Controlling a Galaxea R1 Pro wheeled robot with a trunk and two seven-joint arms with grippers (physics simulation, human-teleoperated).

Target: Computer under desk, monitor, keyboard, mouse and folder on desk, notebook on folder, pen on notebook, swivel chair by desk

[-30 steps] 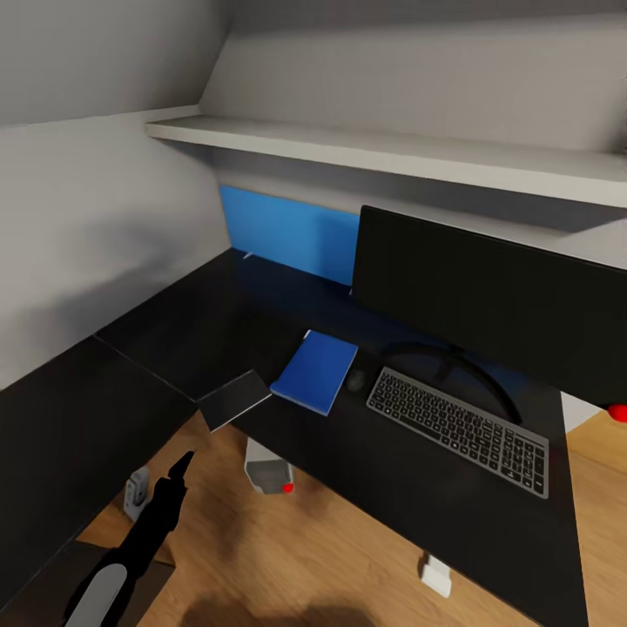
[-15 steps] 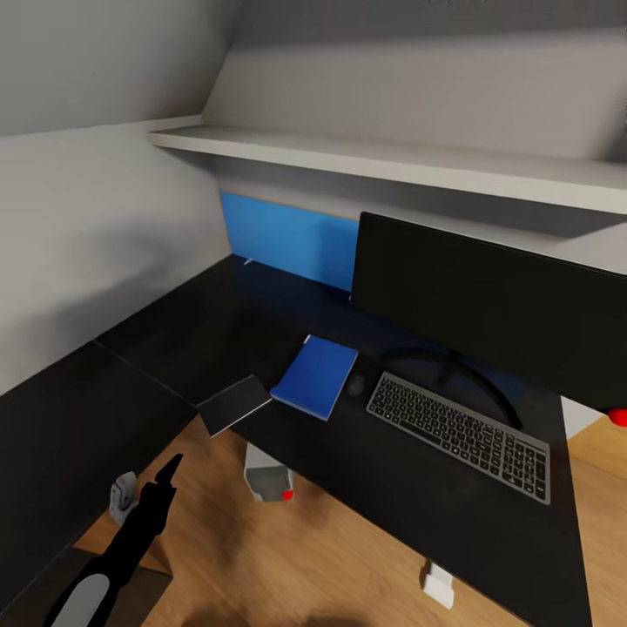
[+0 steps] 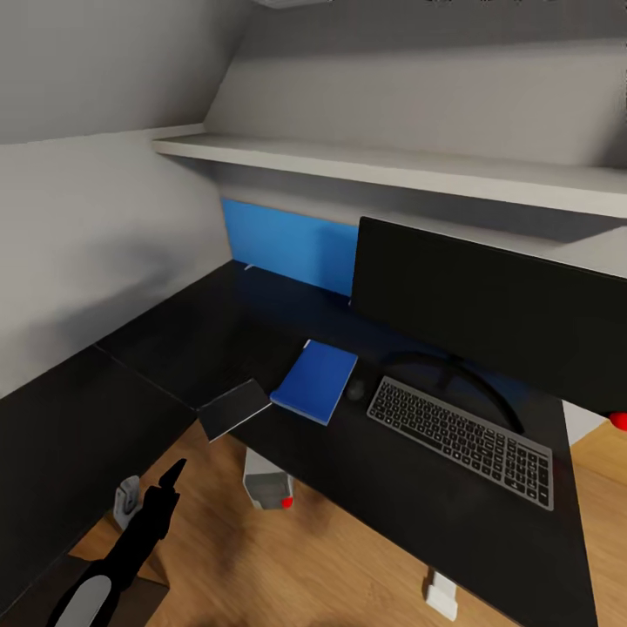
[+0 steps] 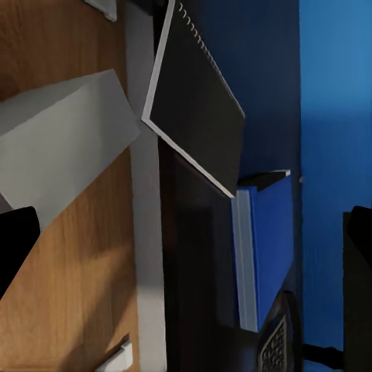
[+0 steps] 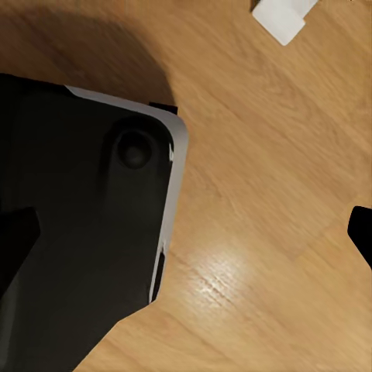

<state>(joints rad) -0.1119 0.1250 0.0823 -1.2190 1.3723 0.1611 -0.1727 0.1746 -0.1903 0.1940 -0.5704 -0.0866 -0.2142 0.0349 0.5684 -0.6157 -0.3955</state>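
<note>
Low at far left, left gripper (image 3: pixel 165 488) over wood floor (image 3: pixel 331 557), fingers spread wide open. Notebook (image 3: pixel 233 408) overhanging desk (image 3: pixel 174 348) edge, touching folder (image 3: pixel 315 380). Computer (image 3: pixel 266 486) beneath. Then mouse (image 3: pixel 355 391), keyboard (image 3: pixel 460 440), monitor (image 3: pixel 488 305) behind. Right gripper (image 5: pixel 186 232) fingers spread wide over floor.
</note>
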